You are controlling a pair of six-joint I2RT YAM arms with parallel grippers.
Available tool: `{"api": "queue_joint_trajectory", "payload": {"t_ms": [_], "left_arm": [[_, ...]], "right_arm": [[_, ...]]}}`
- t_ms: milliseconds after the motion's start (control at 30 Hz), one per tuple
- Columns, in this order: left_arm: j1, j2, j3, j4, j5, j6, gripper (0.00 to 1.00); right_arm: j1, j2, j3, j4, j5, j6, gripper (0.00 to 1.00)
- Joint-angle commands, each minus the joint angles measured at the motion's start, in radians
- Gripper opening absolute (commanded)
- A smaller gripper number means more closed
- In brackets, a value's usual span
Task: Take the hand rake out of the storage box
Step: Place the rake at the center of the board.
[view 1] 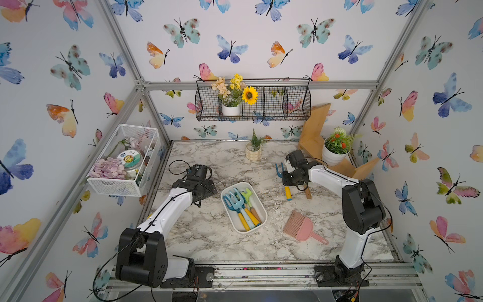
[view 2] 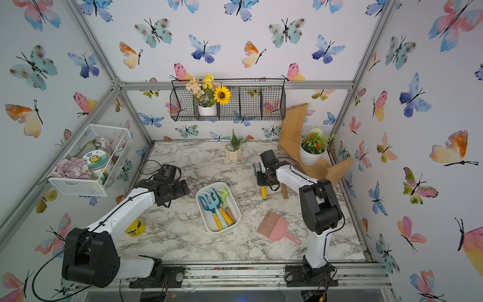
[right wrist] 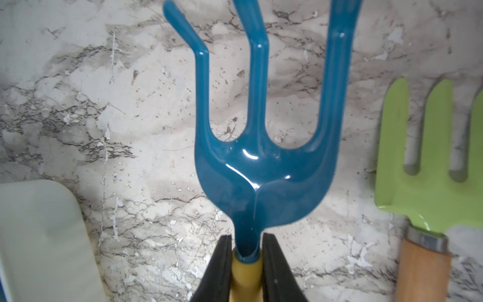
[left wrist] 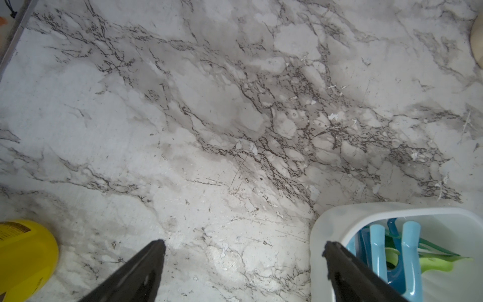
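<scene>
While the right gripper (right wrist: 247,240) has its two black fingers (right wrist: 219,264) pressed together on the neck of the hand rake (right wrist: 261,177), right where the dark blue head meets the yellow handle, the rake is outside the storage box (view 1: 258,202), over the marble table (view 1: 209,235) toward the back right. Whether the handle's end touches the table cannot be told. Just beside the rake lies a green fork (right wrist: 428,183) with a wooden handle, flat on the marble and apart from it.

Little writing can be read. A yellow jar (view 2: 135,228) near the table's left edge carries a dark label whose print is too blurred to make out. In the white mesh basket (view 1: 115,187) on the left wall, a round lid (view 1: 128,158) shows a sunflower picture and a few characters too small to read.

In both top views the box stands near the middle of the table, well apart from every edge, with several blue, yellow and green tools (view 1: 241,206) lying in it. The left gripper (left wrist: 244,245) is spread wide and holds nothing; in the left wrist view one finger shows in front of the box's rounded corner and the other over bare marble.

Bare marble runs from the box toward the back, where a cream pot (view 1: 253,151) stands near the edge, and toward the front rail (view 1: 261,272). At the front right a pink brush (view 1: 300,227) lies between the box and the right arm's base.
</scene>
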Motion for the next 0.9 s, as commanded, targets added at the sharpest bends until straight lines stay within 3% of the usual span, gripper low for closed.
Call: {"api": "queue_joint_trajectory", "payload": {"t_ms": [0,867], "left_arm": [[-0.008,0.004,-0.001,0.001,0.003,0.0,1.0],[-0.008,-0.002,0.022,-0.015,-0.011,0.005,1.0]], "right_arm": [[-0.009,0.019,0.014,-0.011,-0.031,-0.006,0.14],[-0.082,0.072,-0.044,-0.024,-0.043,-0.021,0.15]]}}
